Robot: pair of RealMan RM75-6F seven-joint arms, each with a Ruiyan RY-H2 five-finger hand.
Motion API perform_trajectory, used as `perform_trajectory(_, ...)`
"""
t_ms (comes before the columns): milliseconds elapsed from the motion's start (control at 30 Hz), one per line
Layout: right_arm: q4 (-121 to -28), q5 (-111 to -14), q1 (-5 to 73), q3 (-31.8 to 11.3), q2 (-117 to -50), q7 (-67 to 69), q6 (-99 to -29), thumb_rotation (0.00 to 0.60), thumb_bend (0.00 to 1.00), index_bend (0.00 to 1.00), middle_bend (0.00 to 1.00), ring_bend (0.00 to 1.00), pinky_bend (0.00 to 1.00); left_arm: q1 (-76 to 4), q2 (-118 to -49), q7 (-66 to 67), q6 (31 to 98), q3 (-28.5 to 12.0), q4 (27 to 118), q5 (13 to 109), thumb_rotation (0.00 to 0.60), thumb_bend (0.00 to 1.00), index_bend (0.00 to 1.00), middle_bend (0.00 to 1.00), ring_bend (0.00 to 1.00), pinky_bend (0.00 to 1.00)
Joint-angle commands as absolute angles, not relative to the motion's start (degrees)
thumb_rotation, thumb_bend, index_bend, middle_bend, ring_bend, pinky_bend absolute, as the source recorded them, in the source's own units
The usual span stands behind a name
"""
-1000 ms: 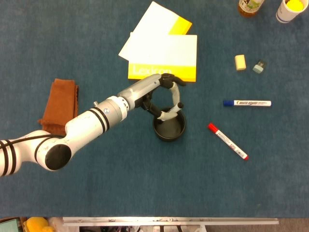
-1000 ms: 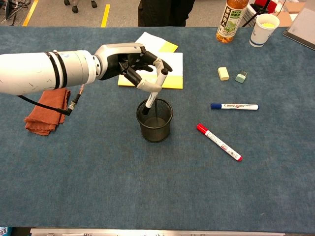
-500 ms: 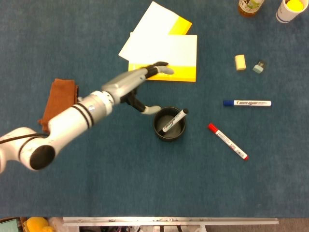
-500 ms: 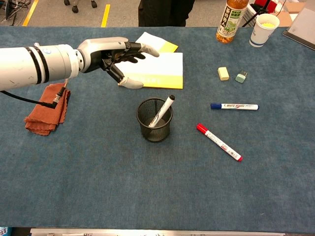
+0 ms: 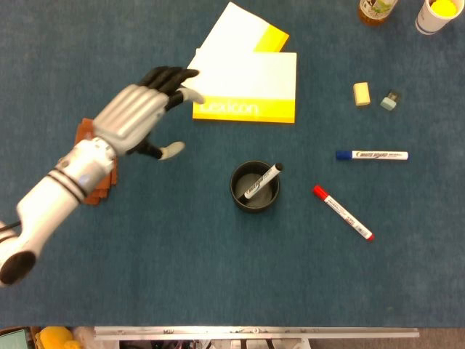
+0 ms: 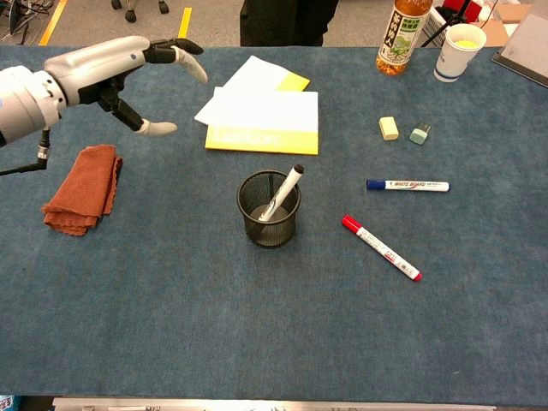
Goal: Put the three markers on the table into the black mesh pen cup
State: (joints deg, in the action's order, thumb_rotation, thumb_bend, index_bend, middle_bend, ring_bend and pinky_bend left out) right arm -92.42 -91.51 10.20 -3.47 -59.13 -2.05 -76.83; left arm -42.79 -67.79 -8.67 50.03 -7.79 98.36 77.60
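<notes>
Leaning against the rim of the round black mesh pen cup [image 6: 269, 210], a white marker with a black cap [image 6: 283, 191] stands tilted inside it, cap end down and the other end up and toward the right. The cup sits on the blue felt-covered desk [image 6: 171, 300] just in front of the yellow-and-white paper pads [image 6: 265, 116]. To the right of the cup, apart from it, lie the two other markers: a white marker with a blue cap [image 6: 408, 185] lying almost level, and nearer the front a white marker with a red cap [image 6: 381, 247] lying diagonally. The left hand [image 6: 116, 73] hangs above the desk well left of the cup, over the rust-brown folded cloth [image 6: 81, 188]; its fingers [image 5: 171, 76] are spread apart and hold nothing. The right hand shows in neither view. At the far right stand a small cream eraser [image 6: 389, 128], a small grey-green sharpener [image 6: 419, 134], a green-labelled drink bottle [image 6: 404, 34] and a white paper cup [image 6: 458, 41].
</notes>
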Motion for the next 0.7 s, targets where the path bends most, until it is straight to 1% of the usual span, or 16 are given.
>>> perform_trajectory(33,-93.5,-94.5,13.1,-2.6,-60.5,-3.8,-73.9,0.6,0.26,0.47,0.24,0.09,0.25,-40.2,-66.4,-6.1,53.3,-5.4,98.1,81.2,0.6,0.25,0.25,0.06,0.0,0.0)
perform_trajectory(167,-94.2,-96.4,15.9,-2.0,-62.0,-6.9,-70.4,0.6,0.26,0.47,0.24,0.09,0.25,-38.6,-64.6,-4.7,56.0,-3.9,98.6,84.2,0.6,0.25,0.25,0.06,0.0,0.0)
perform_trajectory(267,-94.4,-95.2,17.0,-2.0,-63.4,-9.6,-68.2,0.6,0.26,0.47,0.24,0.09,0.25,-37.7,-63.5,-4.6,57.2,-2.9,99.1,86.0,0.6,0.25,0.26,0.07,0.0,0.0)
perform_trajectory(467,-94.9,-89.4,19.0,-2.9,-66.4,-16.0,-63.3,0.6,0.26,0.47,0.24,0.09,0.25,-36.3,-61.5,-4.9,58.9,-1.1,100.0,89.5,0.6,0.25,0.27,0.07,0.0,0.0)
perform_trajectory(700,-95.7,-81.0,21.6,-5.2,-70.9,-25.6,-59.6,0.6,0.26,0.47,0.24,0.09,0.25,-35.6,-60.5,-4.8,59.8,0.1,100.7,91.9,0.6,0.25,0.27,0.07,0.0,0.0)
